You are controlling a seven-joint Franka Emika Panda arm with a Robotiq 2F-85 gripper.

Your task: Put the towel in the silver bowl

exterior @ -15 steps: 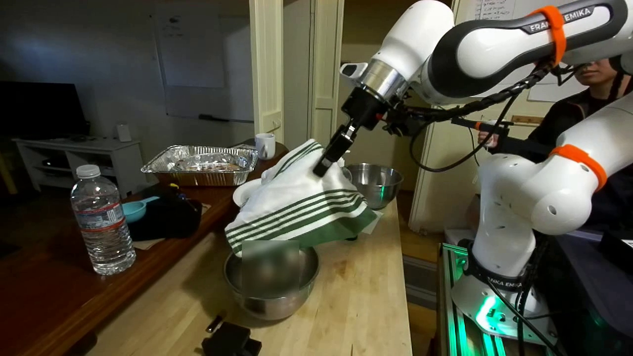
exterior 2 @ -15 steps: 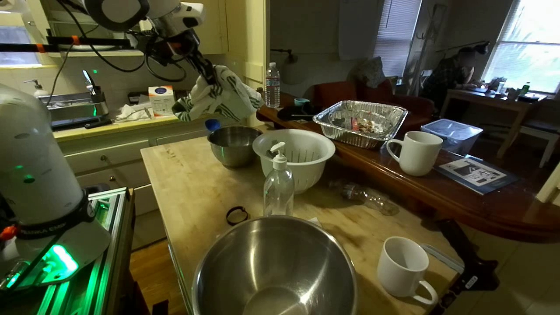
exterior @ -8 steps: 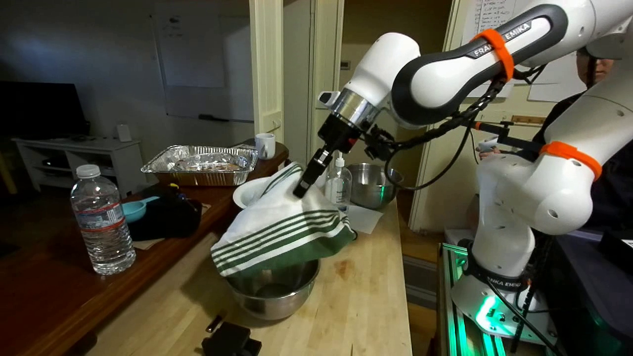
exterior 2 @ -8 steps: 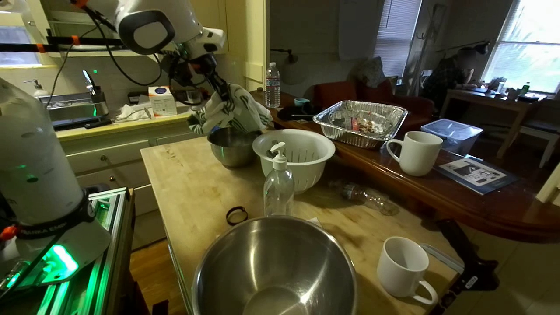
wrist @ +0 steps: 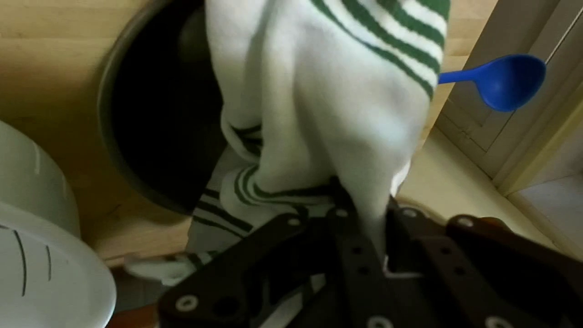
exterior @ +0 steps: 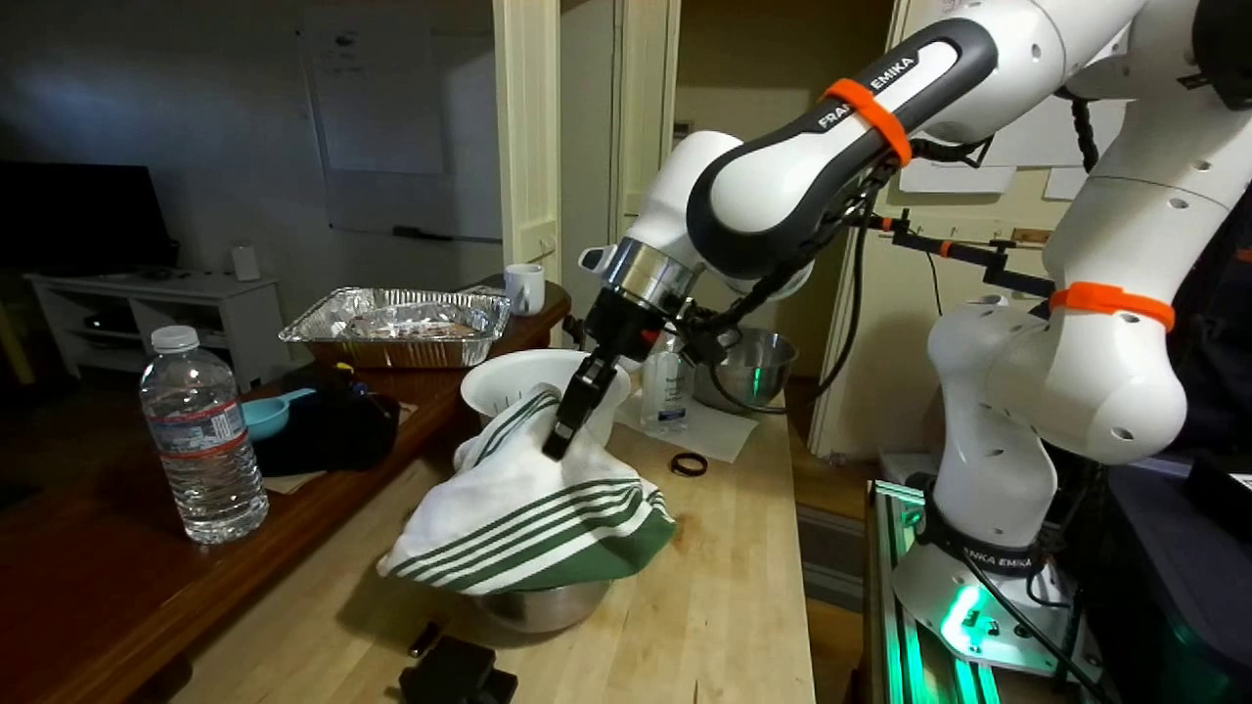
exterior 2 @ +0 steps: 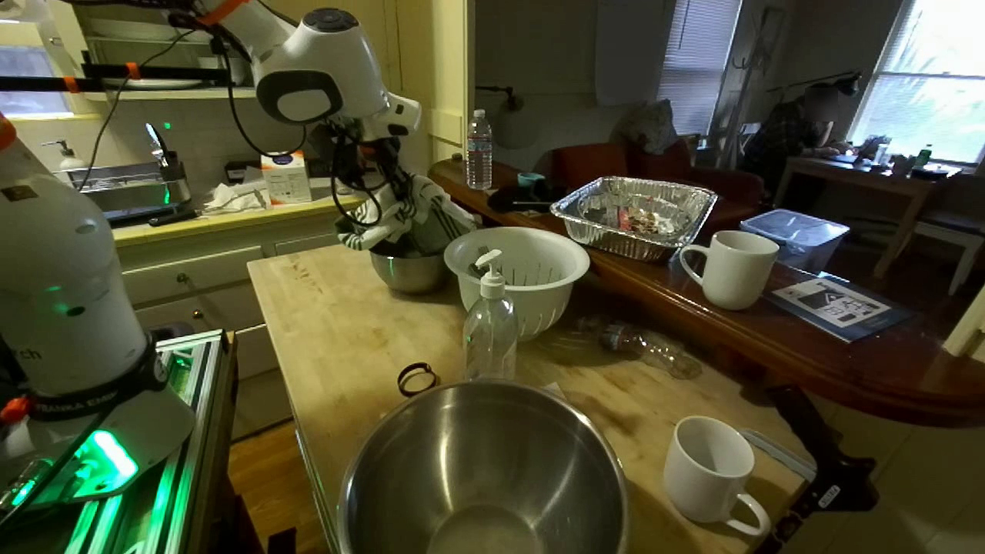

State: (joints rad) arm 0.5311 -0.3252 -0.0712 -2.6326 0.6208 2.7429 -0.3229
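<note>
Jaws clamped on green-striped dish towel [exterior: 528,513], hung over sm. steel bowl [exterior 2: 410,275] (prob. target) nr far edge of worktop [exterior 2: 338,323] in an exterior view; rim contact unclear. Risk: towel's wider than bowl, so if let go off-ctr, ends may spill outside, twd colander [exterior 2: 539,308] or blue spoon [wrist: 510,83] jutting past worktop edge.

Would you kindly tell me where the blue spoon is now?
In the wrist view, the blue spoon is at upper right, partly hidden behind the striped towel.
</note>
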